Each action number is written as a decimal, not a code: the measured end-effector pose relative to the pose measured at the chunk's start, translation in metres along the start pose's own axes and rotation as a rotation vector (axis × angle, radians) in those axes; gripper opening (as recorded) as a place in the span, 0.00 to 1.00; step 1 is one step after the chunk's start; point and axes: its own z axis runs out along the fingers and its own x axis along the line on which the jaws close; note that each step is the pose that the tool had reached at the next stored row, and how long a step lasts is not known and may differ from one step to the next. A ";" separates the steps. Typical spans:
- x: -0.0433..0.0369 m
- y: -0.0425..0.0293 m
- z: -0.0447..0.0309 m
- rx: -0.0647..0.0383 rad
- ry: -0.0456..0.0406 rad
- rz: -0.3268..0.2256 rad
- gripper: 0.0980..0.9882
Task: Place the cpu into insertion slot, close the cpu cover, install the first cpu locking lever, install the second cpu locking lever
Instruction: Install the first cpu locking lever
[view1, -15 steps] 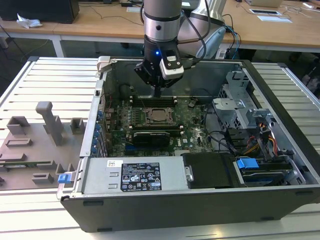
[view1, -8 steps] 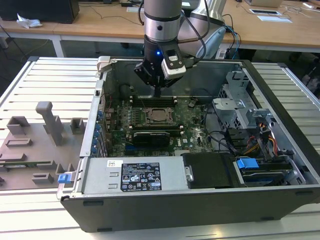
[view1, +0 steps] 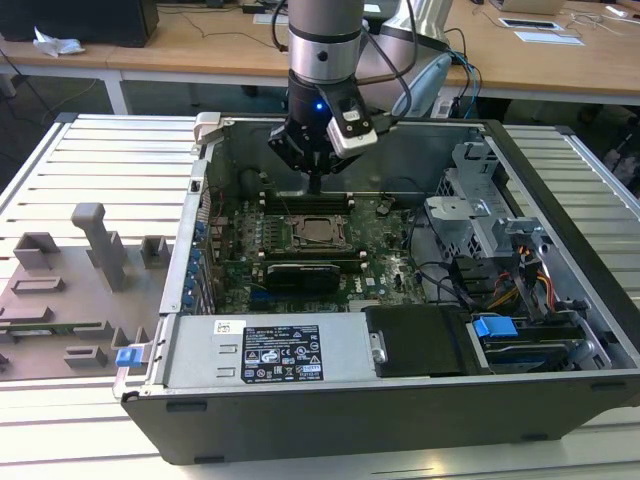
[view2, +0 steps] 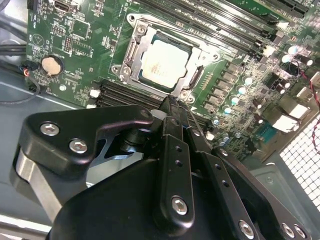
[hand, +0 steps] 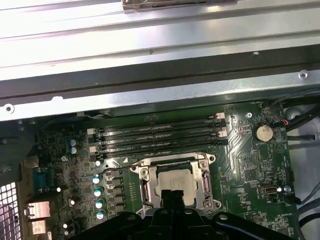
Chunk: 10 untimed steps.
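Cpu seated, cover down; gripper poised just off the socket

The cpu (view2: 165, 62) lies flat inside the insertion slot (hand: 207, 160); its pale top shows through the window of the cpu cover (view2: 197, 75), which sits over the slot's rim, apparently lowered to hold the chip in place. The gripper (view2: 172, 102) hangs above the green motherboard (hand: 245, 160), just beside the slot, jaws pressed together on nothing, likely narrowed to one tip for pushing. Whether the slot's levers are latched, cannot tell.

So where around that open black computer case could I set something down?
Bare slatted metal table lies at the exterior view's right of the black computer case and behind the grey plastic fixture board. Inside, the green motherboard is crowded.
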 end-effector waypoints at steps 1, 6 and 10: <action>0.0000 0.0000 0.0000 0.000 0.0003 -0.007 0.01; 0.0000 0.0000 0.0000 -0.001 0.0020 -0.045 0.01; 0.0000 0.0000 0.0000 -0.001 0.0037 -0.083 0.01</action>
